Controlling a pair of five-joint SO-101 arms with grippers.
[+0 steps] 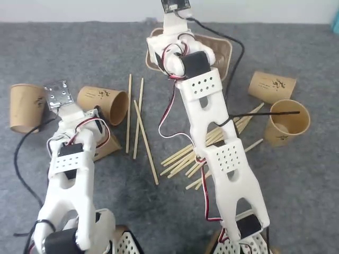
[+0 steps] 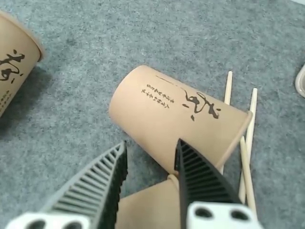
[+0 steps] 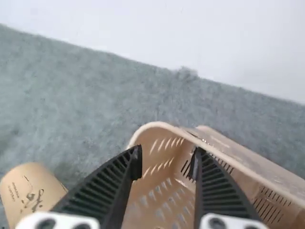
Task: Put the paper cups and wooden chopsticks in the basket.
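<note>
Nearest the bases, at about 8 o'clock in the high view: left gripper (image 2: 151,145), fingers spread with nothing between them, poised just above a paper cup (image 2: 176,114) lying on its side, mouth towards 3 o'clock. Probably held so as to straddle the cup's wall for a pinch. Right under the fingers, a second cup (image 2: 147,205), also tipped over, touching the first or nearly so; cannot tell which. Farther out at 9 o'clock, well apart, a third cup (image 1: 24,107) on its side. Just beside the straddled cup's mouth, three loose chopsticks (image 1: 135,116), running roughly 12 to 6. Around 4 o'clock, partly under the right arm, a fanned chopstick heap (image 1: 212,145). Out at 3 o'clock, an upright cup (image 1: 286,123), with a toppled cup (image 1: 271,86) just behind it. Farthest, at 12 o'clock: basket (image 3: 164,138), with the right gripper (image 3: 166,151) hanging over its rim, fingers parted and empty, likely moving in to grip the basket itself. Judging by everything lying on the grey mat (image 1: 63,47), most of the job yet to be done. Worth minding: a round cup on its side, apt to roll away from a pinch.
</note>
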